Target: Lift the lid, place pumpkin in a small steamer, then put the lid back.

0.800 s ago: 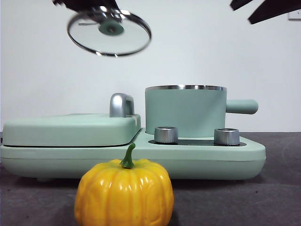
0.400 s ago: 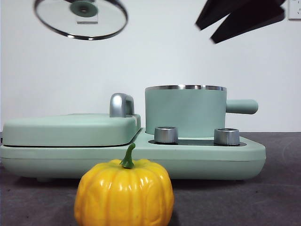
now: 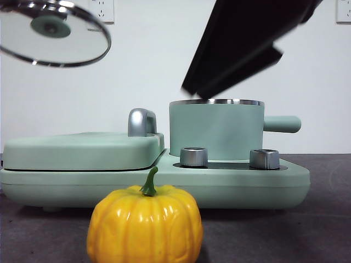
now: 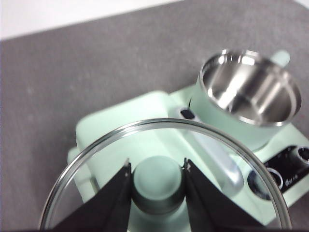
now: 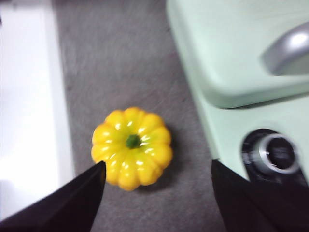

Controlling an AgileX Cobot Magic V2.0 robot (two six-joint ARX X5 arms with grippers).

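The glass lid [image 3: 52,35] hangs high at the upper left of the front view, tilted; my left gripper [image 4: 155,166] is shut on its mint knob [image 4: 157,182]. The small steamer [image 3: 215,130] stands uncovered on the mint appliance, its steel inside [image 4: 248,87] bare. The yellow pumpkin [image 3: 145,223] sits on the dark table in front of the appliance. My right gripper [image 5: 157,169] is open above the pumpkin [image 5: 132,146], which lies ahead of its jaws; its arm [image 3: 241,44] shows big and dark from the upper right.
The flat mint griddle cover [image 3: 82,150] with a chrome handle [image 3: 141,121] fills the appliance's left half. Two steel dials [image 3: 193,156] stand in front of the steamer, whose stubby side handle [image 3: 281,124] points right. A white strip [image 5: 24,111] borders the table beside the pumpkin.
The lid has been carried further left and stays high. The right arm has come down from the upper right, growing much larger over the steamer.
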